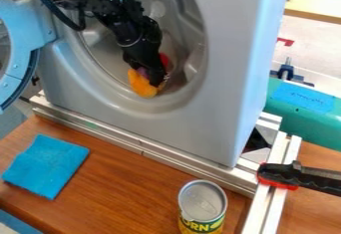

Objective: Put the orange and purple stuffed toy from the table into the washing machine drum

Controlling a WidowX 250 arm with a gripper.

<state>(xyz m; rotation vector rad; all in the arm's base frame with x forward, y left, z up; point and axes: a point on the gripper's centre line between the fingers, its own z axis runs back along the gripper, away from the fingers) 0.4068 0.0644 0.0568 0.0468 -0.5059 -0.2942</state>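
Behind a wooden counter (pixel 126 178), a black gripper (pixel 157 81) hung at an orange item (pixel 141 85) by the gray washer (pixel 223 123) opening's lower rim; whether gripping or open could not be told.

room between cloth (pixel 47 166) and can (pixel 202 206)

The jaws are at an orange item (pixel 141 84) inside the gray washer (pixel 216 113).

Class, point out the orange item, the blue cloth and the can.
Orange item (pixel 142 86): camera view, its lower part.
Blue cloth (pixel 47 166): camera view, middle of its top.
Can (pixel 202 199): camera view, its lid.
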